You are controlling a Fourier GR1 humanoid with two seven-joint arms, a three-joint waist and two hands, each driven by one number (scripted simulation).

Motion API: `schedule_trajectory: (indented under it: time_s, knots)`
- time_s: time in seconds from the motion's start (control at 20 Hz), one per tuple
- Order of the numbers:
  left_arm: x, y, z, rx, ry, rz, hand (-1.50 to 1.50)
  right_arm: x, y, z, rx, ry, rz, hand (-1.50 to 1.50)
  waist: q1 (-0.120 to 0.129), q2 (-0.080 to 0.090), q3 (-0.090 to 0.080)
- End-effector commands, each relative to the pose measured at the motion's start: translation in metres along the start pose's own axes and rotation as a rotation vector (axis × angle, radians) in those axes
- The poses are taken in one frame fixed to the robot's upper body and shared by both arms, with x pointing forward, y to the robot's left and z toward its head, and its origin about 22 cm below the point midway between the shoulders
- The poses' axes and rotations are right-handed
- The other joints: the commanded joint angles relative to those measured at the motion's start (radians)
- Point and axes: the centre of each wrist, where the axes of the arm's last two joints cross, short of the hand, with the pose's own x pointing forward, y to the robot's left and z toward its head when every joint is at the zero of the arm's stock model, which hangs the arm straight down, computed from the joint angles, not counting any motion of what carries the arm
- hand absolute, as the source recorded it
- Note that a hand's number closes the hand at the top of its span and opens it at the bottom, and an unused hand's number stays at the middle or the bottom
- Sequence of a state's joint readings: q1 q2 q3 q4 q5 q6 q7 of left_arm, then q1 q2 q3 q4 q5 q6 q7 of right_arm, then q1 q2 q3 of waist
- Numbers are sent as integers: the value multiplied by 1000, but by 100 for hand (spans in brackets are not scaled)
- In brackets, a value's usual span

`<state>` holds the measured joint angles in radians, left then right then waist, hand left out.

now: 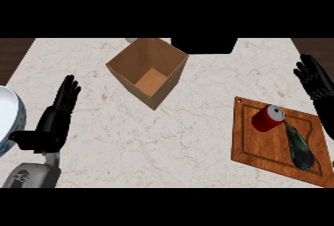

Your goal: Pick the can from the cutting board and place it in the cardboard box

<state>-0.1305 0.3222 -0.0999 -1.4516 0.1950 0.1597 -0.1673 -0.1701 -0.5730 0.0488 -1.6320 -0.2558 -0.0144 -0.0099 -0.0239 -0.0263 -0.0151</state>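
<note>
No stage is judged completed: the red can (pixel 267 118) is observed lying on the cutting board (pixel 261 148) beside a dark object (pixel 299 148), the cardboard box (pixel 149 70) unfilled, right hand (pixel 317 86) and left hand (pixel 57 114) held open, nothing gripped

Lighting: even, moderately bright, diffuse; no distinct source was evident. Counter (pixel 163 132): pale marble evenly lit, no glare. Shadows: faint, soft. Cardboard box (pixel 149 70): inner walls were darker than the floor panel. Can (pixel 267 118): lid showed a pale sheen. Black hands were near featureless. Focus: uniform throughout. Edge distortion: none discernible.
</note>
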Motion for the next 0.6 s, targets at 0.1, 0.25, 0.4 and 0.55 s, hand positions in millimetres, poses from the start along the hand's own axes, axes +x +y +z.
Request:
schedule_trajectory:
  time_s: [0.1, 0.25, 0.4, 0.55]
  knots:
    - [1, 44, -5, 86, 70, -196, 0, -13, -2, -6, 313, -38, -175, -150, 58, 37, 21]
    - [-9, 76, 6, 136, 163, -382, 0, -21, 15, -5, 567, -43, -295, -150, 112, 59, 30]
    - [-19, 72, 14, 112, 223, -361, 0, 44, -20, -20, 700, -273, 301, -150, 101, 43, 28]
    - [-10, 73, 2, 153, 225, -392, 0, -34, -34, 5, 725, -187, -64, -150, 80, 64, 33]
